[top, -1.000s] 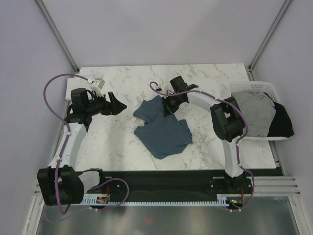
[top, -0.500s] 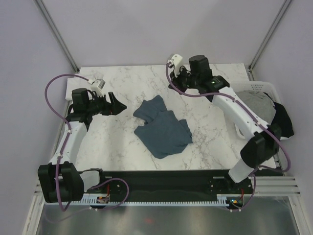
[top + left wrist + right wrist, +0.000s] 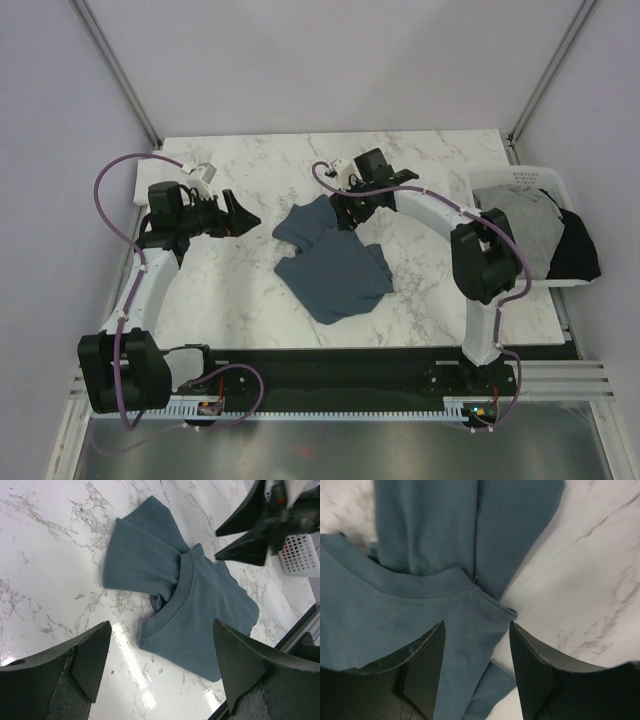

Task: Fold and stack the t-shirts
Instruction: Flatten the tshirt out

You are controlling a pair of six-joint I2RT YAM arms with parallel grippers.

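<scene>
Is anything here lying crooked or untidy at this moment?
Yes. The slate-blue t-shirt lies rumpled, its upper part bunched and turned askew instead of folded flat. At the right, a black shirt hangs out over the side of the white basket.

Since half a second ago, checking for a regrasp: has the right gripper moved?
Yes: the right gripper came from the table's far edge back over the blue t-shirt.

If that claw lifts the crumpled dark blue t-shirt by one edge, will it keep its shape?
Probably not: the dark slate-blue cloth t-shirt lies in soft folds, so it would likely droop and unfold. It looks thin, so probably light. Pushed, it would likely bunch on the marble table rather than slide whole.
</scene>
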